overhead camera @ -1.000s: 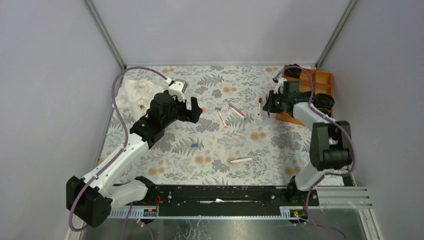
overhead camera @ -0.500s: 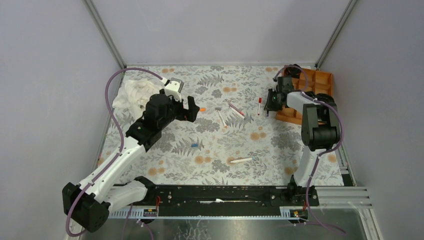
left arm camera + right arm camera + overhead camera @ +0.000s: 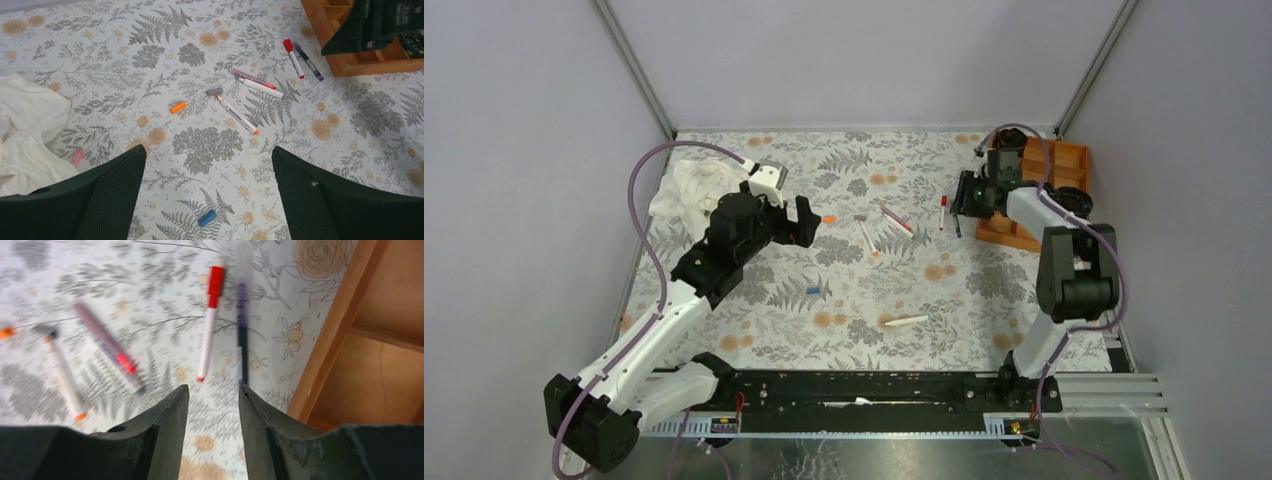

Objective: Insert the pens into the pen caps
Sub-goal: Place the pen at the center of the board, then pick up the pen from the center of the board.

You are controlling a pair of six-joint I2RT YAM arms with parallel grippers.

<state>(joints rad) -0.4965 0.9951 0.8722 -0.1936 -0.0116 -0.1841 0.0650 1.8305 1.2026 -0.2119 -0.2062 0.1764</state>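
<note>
Several pens lie mid-table: a red-capped white pen [image 3: 210, 325], a dark purple pen [image 3: 242, 330] beside it, a pinkish pen [image 3: 252, 78], a white pen [image 3: 260, 88] and a white pen with an orange tip [image 3: 237, 114] next to a grey cap [image 3: 215, 92]. Another white pen [image 3: 906, 321] lies nearer the front. An orange cap [image 3: 177, 107] and a blue cap [image 3: 206, 218] lie loose. My left gripper [image 3: 207, 150] hovers wide open above the blue cap. My right gripper [image 3: 213, 388] is open and empty, just short of the red-capped and purple pens.
An orange wooden tray [image 3: 1034, 190] with black coiled items stands at the back right, close beside the right gripper. A crumpled white cloth [image 3: 689, 185] lies at the back left, with a small pink piece [image 3: 77, 156] at its edge.
The right gripper's jaws have spread apart, and its wrist has shifted slightly towards the back by the tray. The left arm has drawn a little to the left.
</note>
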